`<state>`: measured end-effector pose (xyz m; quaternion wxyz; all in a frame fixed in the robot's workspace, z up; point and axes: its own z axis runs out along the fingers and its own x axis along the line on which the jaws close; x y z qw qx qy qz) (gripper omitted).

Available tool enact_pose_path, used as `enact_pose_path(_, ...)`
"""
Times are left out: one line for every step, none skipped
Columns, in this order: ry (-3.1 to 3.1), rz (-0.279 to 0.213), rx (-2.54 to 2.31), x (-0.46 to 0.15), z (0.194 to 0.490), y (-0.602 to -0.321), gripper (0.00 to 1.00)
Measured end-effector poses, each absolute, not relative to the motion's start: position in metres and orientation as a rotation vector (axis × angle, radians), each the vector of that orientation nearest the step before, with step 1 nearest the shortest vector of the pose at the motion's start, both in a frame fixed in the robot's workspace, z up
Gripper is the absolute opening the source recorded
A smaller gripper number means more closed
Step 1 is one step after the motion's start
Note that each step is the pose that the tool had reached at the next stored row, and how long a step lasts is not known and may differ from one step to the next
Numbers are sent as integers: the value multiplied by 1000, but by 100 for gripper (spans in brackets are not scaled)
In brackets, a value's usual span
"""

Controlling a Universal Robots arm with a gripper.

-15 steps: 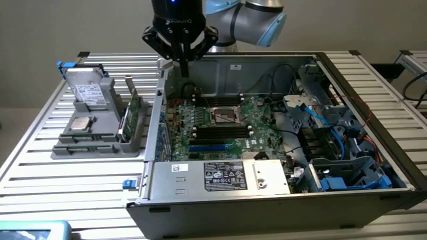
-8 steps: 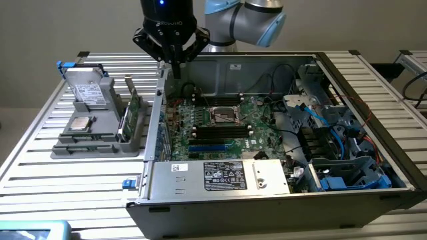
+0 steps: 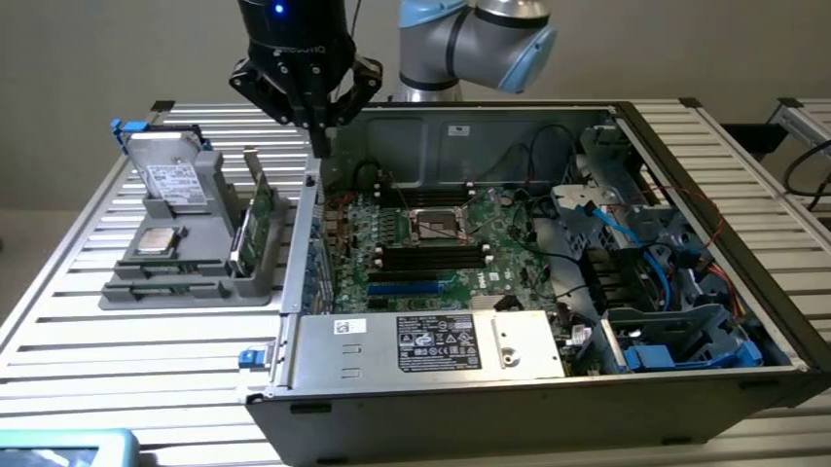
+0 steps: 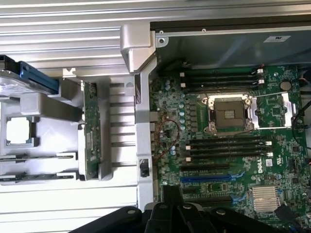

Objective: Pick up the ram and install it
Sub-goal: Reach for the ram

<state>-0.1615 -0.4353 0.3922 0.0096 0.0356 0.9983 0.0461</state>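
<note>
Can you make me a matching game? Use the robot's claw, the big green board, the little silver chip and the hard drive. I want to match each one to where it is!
Things:
1. gripper
2. motherboard
3. silver chip
4. hard drive

Places:
A. lying flat in the grey tray
B. shut, above the side wall of the computer case
C. tilted at the back end of the tray
D. green, inside the open case

Pairs: 1-B, 2-D, 3-A, 4-C
</note>
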Motion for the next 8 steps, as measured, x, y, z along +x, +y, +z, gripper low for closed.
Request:
enact_pose_path(3117, 144, 111, -165, 392, -436, 11)
enact_pose_path(3117, 144, 111, -169, 391, -437, 11)
enact_pose_path(3117, 144, 111, -173, 391, -437, 11)
enact_pose_path(3117, 144, 111, -177, 391, -438, 11)
enact_pose_path(3117, 144, 111, -181, 391, -439, 11)
enact_pose_path(3117, 144, 111, -185, 390, -439, 11)
enact_pose_path(3117, 144, 111, -189, 390, -440, 11)
enact_pose_path(3117, 144, 111, -193, 389, -441, 11)
